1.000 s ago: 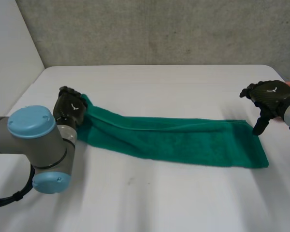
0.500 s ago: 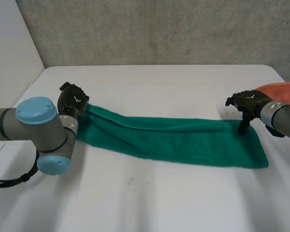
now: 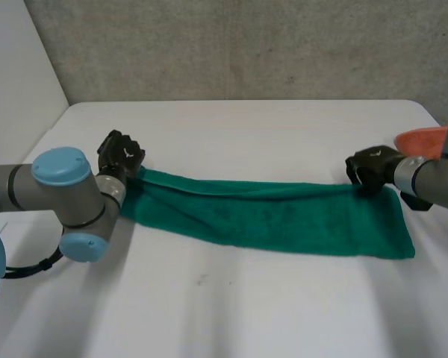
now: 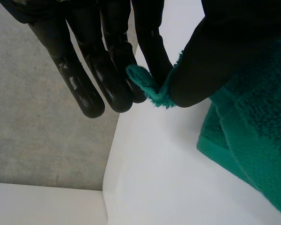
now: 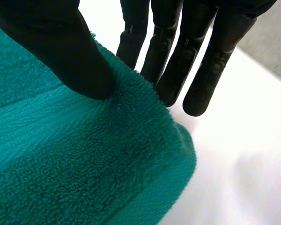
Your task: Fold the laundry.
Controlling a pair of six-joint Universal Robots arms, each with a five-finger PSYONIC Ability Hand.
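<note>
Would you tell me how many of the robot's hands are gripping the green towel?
2. The left hand pinches the green towel at its far left corner; the right hand pinches its far right corner.

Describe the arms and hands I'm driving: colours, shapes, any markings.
The left arm is a thick grey tube with rounded joints and round light-blue caps. The right arm is the same grey. The left hand and right hand are black. The left hand has a small white mark on its back. The fingers are smooth, glossy and round-tipped.
</note>
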